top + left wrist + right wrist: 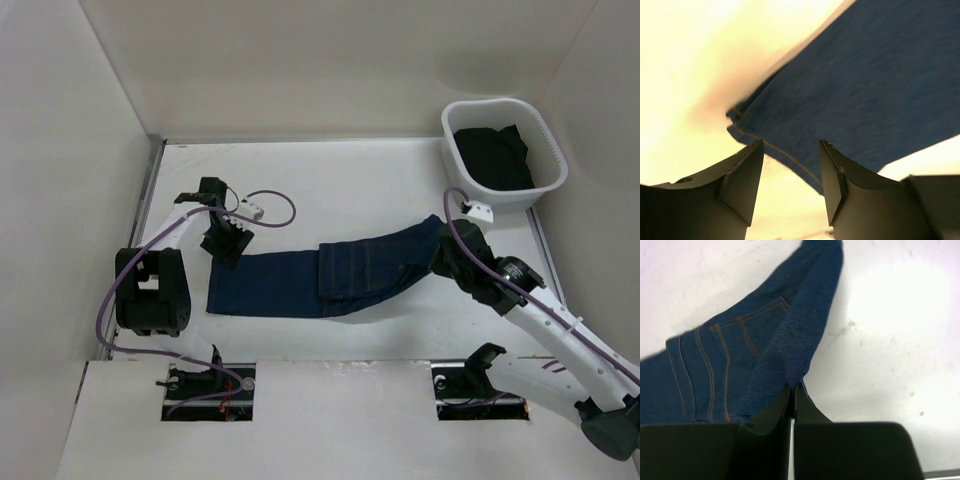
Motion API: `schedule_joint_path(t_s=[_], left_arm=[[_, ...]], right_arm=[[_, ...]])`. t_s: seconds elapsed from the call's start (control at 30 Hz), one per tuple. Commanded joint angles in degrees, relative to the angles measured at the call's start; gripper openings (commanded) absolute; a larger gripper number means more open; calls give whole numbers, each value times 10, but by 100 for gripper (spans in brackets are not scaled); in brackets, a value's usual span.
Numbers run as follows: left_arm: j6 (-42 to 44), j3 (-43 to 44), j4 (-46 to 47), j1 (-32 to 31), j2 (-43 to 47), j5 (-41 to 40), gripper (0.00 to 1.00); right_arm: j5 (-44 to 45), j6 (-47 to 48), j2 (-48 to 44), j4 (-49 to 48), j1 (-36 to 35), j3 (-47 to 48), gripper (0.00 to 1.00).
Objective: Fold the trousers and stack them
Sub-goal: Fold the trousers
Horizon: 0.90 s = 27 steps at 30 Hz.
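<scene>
The trousers point(300, 280) are dark blue denim, folded lengthwise and lying across the middle of the table, legs to the left and pocketed waist end to the right. My left gripper point(228, 250) hovers at the leg end. In the left wrist view its jaws point(791, 145) stand open, with the stitched hem of the trousers point(865, 90) just beyond the tips and nothing between them. My right gripper point(440, 255) is at the waist end. In the right wrist view it point(792, 387) is shut on a raised fold of the trousers point(740, 355), beside a tan-stitched pocket.
A white basket point(552, 140) stands at the back right with a dark garment point(492, 158) inside, close behind the right arm. White walls enclose the table on the left, back and right. A purple cable with a white connector point(258, 211) loops near the left arm.
</scene>
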State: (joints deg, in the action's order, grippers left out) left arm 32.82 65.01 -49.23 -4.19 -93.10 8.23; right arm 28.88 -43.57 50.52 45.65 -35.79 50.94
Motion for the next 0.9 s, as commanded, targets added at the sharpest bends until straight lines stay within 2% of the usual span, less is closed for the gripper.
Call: schedule_joint_path(t_s=[0.0, 0.27, 0.43, 0.57, 0.7, 0.87], left_arm=[[4, -18, 1, 14, -23, -30, 45], [-17, -19, 26, 41, -90, -56, 41], [-18, -7, 36, 46, -116, -37, 22], [-21, 18, 39, 40, -139, -2, 9], [-21, 51, 39, 38, -158, 10, 8], [-22, 84, 35, 54, -172, 10, 8]], right_arm=[[-14, 172, 21, -55, -13, 57, 0], [-73, 278, 27, -79, -14, 88, 0], [-99, 345, 52, -81, -45, 132, 0], [-121, 396, 106, -107, -90, 182, 0], [-163, 434, 179, -133, -149, 255, 0], [-175, 473, 318, -151, -237, 386, 0]])
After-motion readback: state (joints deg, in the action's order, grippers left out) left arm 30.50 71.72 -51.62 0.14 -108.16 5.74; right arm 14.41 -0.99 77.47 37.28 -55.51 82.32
